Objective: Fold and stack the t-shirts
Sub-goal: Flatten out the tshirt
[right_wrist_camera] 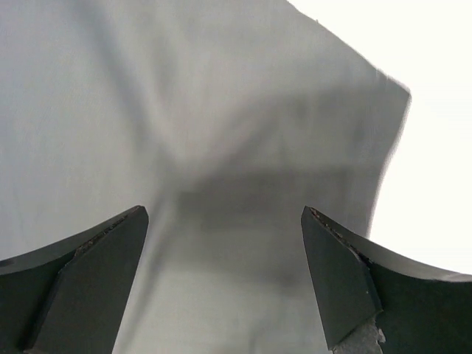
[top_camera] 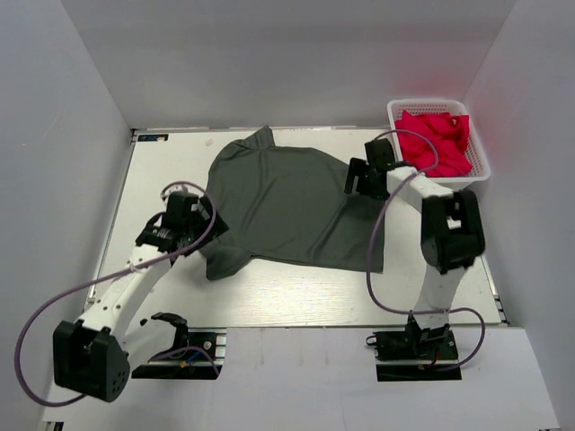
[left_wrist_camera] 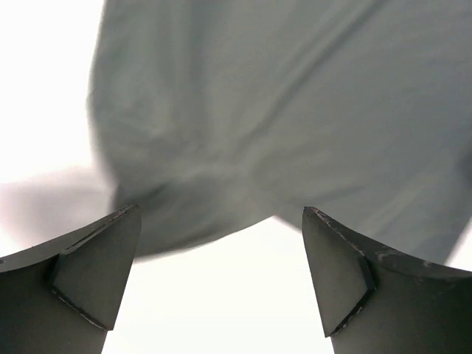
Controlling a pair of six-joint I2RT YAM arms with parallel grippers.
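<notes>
On the left, the left arm reaches in from the near corner, a purple cable (top_camera: 54, 305) looping off it. Its pincer (top_camera: 205, 218) sits at the left edge of the dark charcoal-grey t-shirt (top_camera: 287, 206). The jaws are wide apart with nothing between them. In the left wrist view the two dark fingers (left_wrist_camera: 96, 273) frame bare white bench (left_wrist_camera: 214, 295), and the rumpled edge of the grey cloth (left_wrist_camera: 295, 110) lies just beyond the tips.

The grey shirt lies spread over the middle of the bench (top_camera: 269, 301), mostly flat with a few soft creases. One corner pokes toward the far edge and another droops toward the near left, close to the left pincer. Its straight right edge runs down beside the right arm.

The right arm stands up from its base at the near edge and bends over toward the shirt's far right corner. Its pincer (top_camera: 358, 178) is over the cloth there, jaws spread and holding nothing. The right wrist view shows grey fabric (right_wrist_camera: 184, 110) filling the gap between the fingers (right_wrist_camera: 346, 280), with a shadow across it and the shirt's edge meeting white bench on the right. I cannot tell whether the tips touch the cloth.

In the far right corner sits a white mesh basket (top_camera: 479, 154), and bright red-pink t-shirts (top_camera: 436, 139) are heaped inside it in a crumpled pile, well apart from the grey one.
</notes>
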